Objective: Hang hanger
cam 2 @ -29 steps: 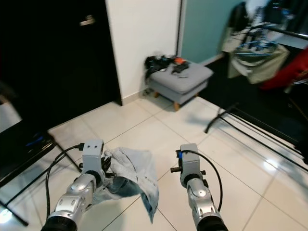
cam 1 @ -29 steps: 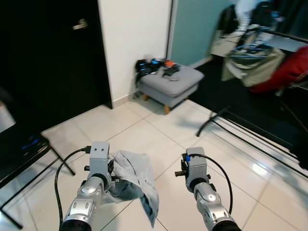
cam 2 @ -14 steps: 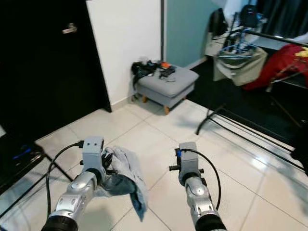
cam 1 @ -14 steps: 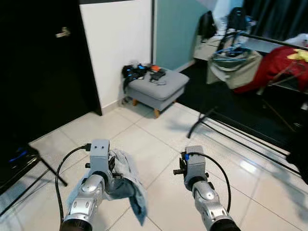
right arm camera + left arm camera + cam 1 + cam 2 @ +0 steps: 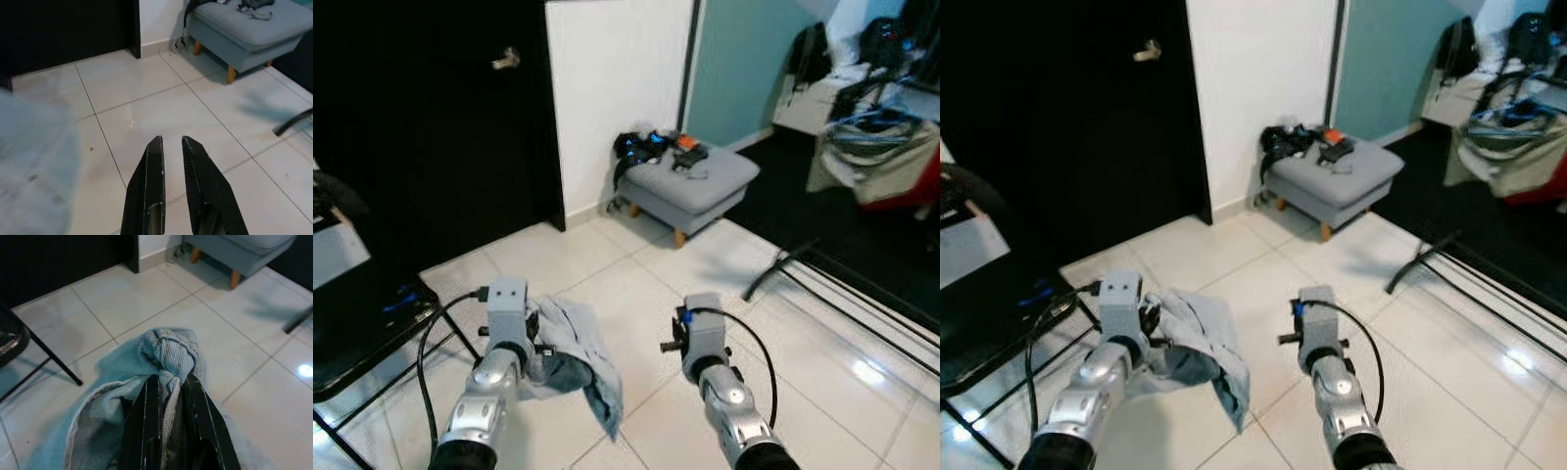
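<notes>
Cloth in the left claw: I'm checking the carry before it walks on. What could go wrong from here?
1. The left claw pinches only a bunched fold of the cloth; the rest hangs loose and might slip out.
2. The hanging end dangles toward the tiled floor and could drag or get stepped on.
3. The black chair stands close on the robot's left, so the cloth could snag on its leg.

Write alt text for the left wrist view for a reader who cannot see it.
The left gripper pinches a bunched fold of pale blue-grey denim cloth between its two black fingers, above a white tiled floor. A grey upholstered footstool with wooden legs stands beyond, and a thin black metal leg crosses the tiles nearby.
</notes>
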Tool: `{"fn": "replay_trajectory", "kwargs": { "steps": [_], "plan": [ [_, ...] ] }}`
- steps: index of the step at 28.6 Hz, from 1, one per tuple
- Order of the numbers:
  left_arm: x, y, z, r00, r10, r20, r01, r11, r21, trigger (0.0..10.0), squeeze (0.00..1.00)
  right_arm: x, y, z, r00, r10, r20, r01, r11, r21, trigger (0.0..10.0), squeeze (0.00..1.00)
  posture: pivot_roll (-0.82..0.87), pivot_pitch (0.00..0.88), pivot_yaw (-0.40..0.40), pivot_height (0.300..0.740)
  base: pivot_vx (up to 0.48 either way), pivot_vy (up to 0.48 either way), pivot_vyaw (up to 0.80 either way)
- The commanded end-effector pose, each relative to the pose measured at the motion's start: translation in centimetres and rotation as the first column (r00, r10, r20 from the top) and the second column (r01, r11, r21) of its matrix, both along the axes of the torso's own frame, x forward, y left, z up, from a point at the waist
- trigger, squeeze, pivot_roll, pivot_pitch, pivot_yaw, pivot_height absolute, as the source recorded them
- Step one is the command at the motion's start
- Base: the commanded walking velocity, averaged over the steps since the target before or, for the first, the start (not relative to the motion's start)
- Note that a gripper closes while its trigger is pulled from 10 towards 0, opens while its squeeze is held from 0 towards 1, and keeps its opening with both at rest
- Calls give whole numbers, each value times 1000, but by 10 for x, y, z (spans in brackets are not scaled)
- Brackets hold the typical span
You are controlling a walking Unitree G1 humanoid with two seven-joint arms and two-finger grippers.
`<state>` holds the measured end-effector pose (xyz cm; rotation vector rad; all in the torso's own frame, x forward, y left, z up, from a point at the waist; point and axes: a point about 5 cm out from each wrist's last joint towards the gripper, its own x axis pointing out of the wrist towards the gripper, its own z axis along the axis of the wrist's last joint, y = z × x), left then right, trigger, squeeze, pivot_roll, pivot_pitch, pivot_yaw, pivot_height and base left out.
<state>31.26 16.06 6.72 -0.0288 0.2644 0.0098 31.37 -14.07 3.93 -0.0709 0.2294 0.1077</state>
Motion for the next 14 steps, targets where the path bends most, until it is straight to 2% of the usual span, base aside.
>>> {"fn": "replay_trajectory", "kwargs": {
  "steps": [1, 14],
  "plan": [
    [2, -3, 4, 1000, -12, 26, 12, 1000, 1, 10000, 0, -1, -5, -1, 1000, -27, -1, 27, 1000, 16, 10000, 0, -21, 0, 21, 740, 304, 0, -544],
    [5, -7, 5, 999, -31, 25, 31, 1000, 1, 10000, 0, -5, -11, -4, 999, -43, 0, 43, 999, -14, 10000, 0, -35, 0, 36, 740, 305, 0, -780]
  ]
}}
